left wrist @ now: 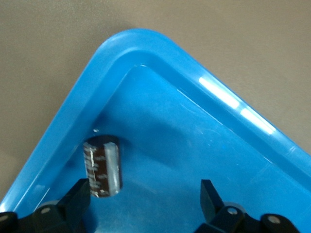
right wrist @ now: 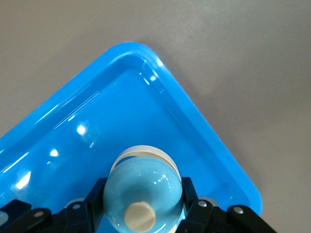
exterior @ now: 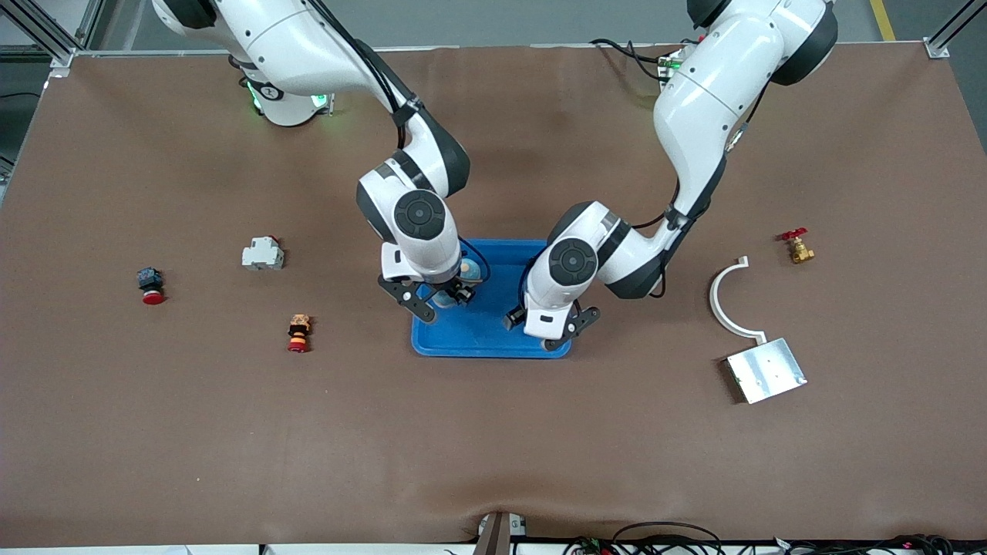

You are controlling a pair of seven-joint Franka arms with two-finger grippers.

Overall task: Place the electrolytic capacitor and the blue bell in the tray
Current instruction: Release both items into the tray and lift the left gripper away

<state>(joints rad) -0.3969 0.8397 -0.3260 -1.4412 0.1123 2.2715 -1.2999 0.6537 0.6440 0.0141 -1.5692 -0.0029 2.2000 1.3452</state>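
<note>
The bright-blue tray (exterior: 478, 333) lies at the table's middle. My left gripper (exterior: 551, 325) is over the tray corner nearer the front camera, toward the left arm's end. In the left wrist view it (left wrist: 145, 194) is open, and the dark brown electrolytic capacitor (left wrist: 102, 166) lies on the tray floor (left wrist: 194, 160) close to one finger (left wrist: 80, 199). My right gripper (exterior: 439, 297) is over the tray's side toward the right arm's end. In the right wrist view it (right wrist: 142, 191) is shut on the light blue bell (right wrist: 143, 187), low over the tray (right wrist: 194, 111).
Toward the right arm's end lie a white relay block (exterior: 263, 253), a red-capped switch (exterior: 150, 287) and an orange-red button (exterior: 298, 333). Toward the left arm's end lie a brass valve (exterior: 796, 247), a white curved clamp (exterior: 729, 297) and a silver plate (exterior: 766, 370).
</note>
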